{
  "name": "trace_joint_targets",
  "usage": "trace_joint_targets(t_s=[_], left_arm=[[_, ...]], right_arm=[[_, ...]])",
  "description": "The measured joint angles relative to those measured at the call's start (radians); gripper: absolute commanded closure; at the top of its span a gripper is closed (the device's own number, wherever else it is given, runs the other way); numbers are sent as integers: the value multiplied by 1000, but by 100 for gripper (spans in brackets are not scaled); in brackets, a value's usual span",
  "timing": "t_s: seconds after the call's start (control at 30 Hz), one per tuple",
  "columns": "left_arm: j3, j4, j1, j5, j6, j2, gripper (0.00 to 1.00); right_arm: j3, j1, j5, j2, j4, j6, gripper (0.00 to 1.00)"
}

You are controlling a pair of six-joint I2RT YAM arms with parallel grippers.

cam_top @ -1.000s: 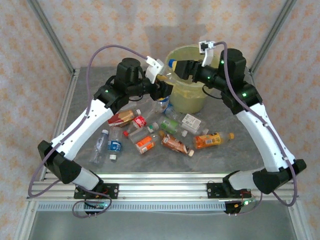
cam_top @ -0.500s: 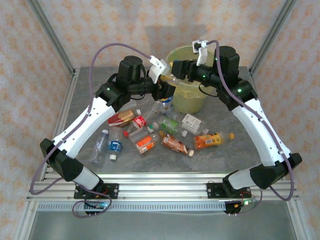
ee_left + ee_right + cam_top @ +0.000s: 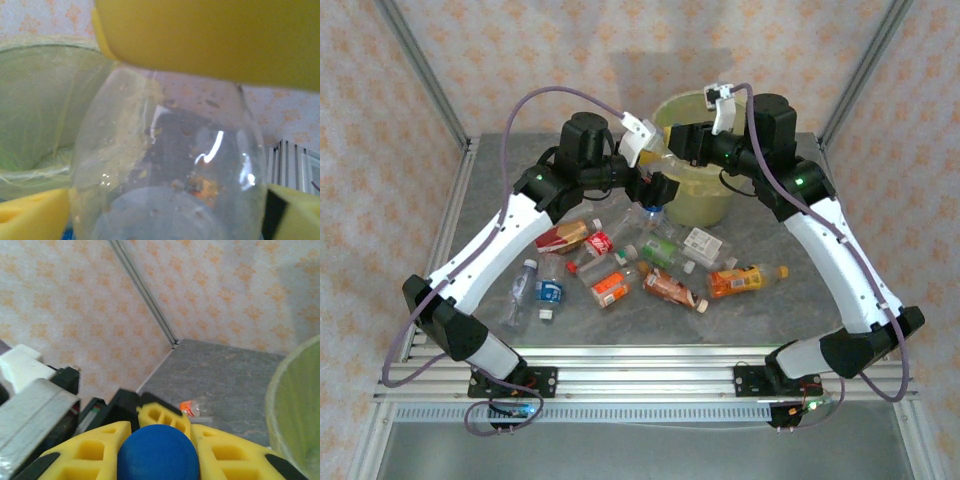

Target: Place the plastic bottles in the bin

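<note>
Nearest the arm bases, about ten bottles lie scattered on the grey desk [image 3: 800, 310], among them a blue-labelled bottle [image 3: 550, 291] to the left and an orange-labelled bottle [image 3: 745, 281] to the right. None of these has been binned, so most of the job is left.

Beyond them, the two arms meet just at the near-left side of the bin [image 3: 705, 200], with a clear bottle [image 3: 170, 165] between them. The left pincer [image 3: 162, 215] stands wide open around the bottle's body, with a dark gap showing beside one pad, so it is not squeezing it. The right pincer [image 3: 159, 432] is closed on the same bottle, gripping it by its blue cap [image 3: 157, 455]. It looks like a handover, with the right arm now carrying the bottle.

Farthest back, the bin's open mouth is just beside the right pincer, so the drop looks close. Whether any bottles already lie inside the bin cannot be told.
</note>
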Motion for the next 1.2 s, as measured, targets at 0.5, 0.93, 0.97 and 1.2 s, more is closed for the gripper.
trace_joint_targets(t_s=[0.5, 0.93, 0.97, 1.2], left_arm=[[-278, 80, -7, -450, -79, -413, 0], [-456, 20, -7, -928, -268, -523, 0], [-463, 17, -7, -942, -277, -532, 0], [-499, -13, -7, -1049, -338, -575, 0]], right_arm=[[513, 0, 386, 162, -98, -170, 100], [792, 0, 706, 549, -157, -248, 100], [792, 0, 715, 568, -163, -248, 100], [727, 0, 741, 638, -196, -242, 100]])
